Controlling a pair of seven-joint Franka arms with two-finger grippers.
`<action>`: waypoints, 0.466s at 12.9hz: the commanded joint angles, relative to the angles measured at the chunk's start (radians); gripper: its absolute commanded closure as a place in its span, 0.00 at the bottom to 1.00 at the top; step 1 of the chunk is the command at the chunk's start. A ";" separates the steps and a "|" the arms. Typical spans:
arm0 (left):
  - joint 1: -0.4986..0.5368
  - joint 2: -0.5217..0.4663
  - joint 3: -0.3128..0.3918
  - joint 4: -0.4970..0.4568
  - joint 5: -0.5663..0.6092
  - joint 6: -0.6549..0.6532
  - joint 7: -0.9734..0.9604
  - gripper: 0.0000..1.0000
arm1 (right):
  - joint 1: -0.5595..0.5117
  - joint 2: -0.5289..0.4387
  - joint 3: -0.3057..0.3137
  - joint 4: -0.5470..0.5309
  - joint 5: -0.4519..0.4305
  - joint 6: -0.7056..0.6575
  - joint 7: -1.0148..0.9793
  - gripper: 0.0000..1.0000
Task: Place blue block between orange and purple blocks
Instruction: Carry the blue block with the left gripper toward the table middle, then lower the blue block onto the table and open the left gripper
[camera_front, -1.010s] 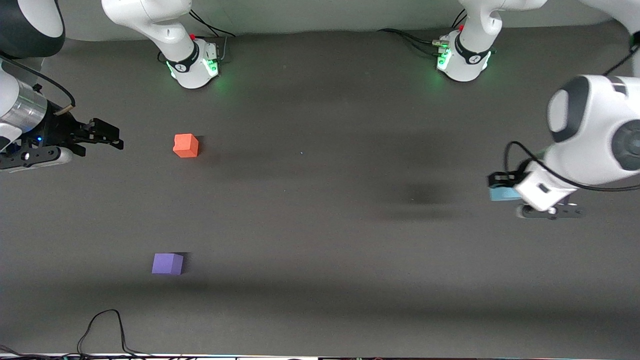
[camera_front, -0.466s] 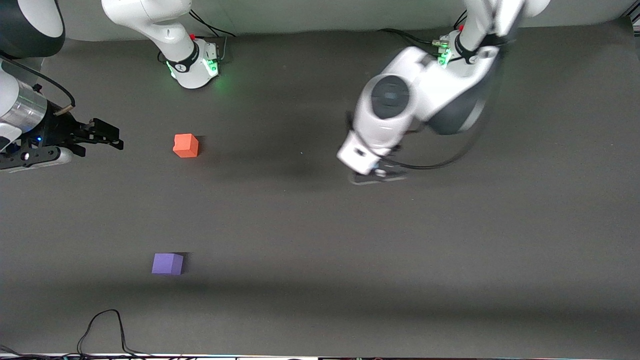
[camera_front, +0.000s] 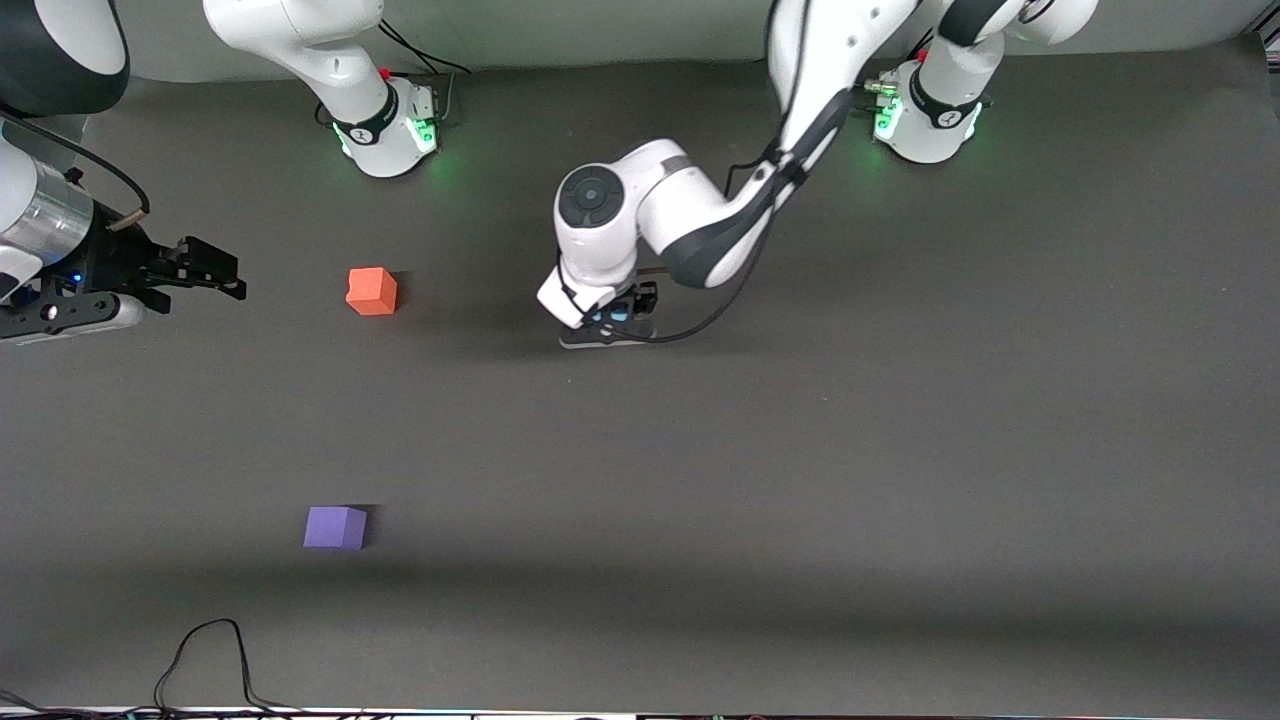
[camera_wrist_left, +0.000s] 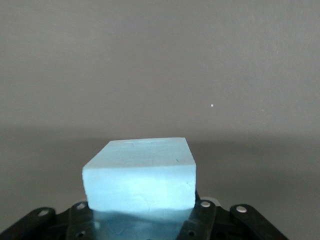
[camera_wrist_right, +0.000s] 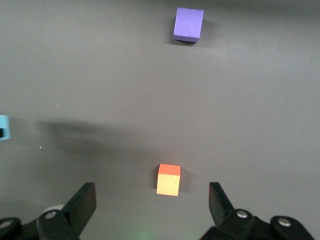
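Note:
My left gripper (camera_front: 614, 322) is shut on the blue block (camera_front: 611, 316) and hangs over the middle of the table, off to the orange block's left-arm side. In the left wrist view the light blue cube (camera_wrist_left: 140, 175) fills the space between the jaws of the left gripper (camera_wrist_left: 142, 214). The orange block (camera_front: 372, 291) rests toward the right arm's end. The purple block (camera_front: 336, 527) lies nearer the front camera than the orange one. My right gripper (camera_front: 215, 275) waits open high above the table at the right arm's end. The right wrist view shows the right gripper (camera_wrist_right: 152, 194), the orange block (camera_wrist_right: 168, 180), the purple block (camera_wrist_right: 188, 24) and the blue block (camera_wrist_right: 4, 127).
The two arm bases (camera_front: 385, 130) (camera_front: 925, 120) stand along the table's back edge. A black cable (camera_front: 210, 650) loops onto the mat at the front edge, near the purple block. Bare dark mat (camera_front: 350, 410) separates the orange and purple blocks.
The left arm has swung with the blue block from the left arm's end of the table to its middle, toward the orange block. The right arm has not moved.

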 joint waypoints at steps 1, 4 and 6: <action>-0.045 0.085 0.018 0.055 0.063 0.044 -0.043 0.61 | 0.004 -0.006 -0.004 -0.010 0.002 0.021 -0.011 0.00; -0.061 0.144 0.021 0.057 0.102 0.099 -0.070 0.61 | 0.004 -0.005 -0.004 -0.010 0.002 0.023 -0.011 0.00; -0.062 0.168 0.021 0.058 0.129 0.111 -0.089 0.60 | 0.004 -0.005 -0.003 -0.012 0.002 0.025 -0.011 0.00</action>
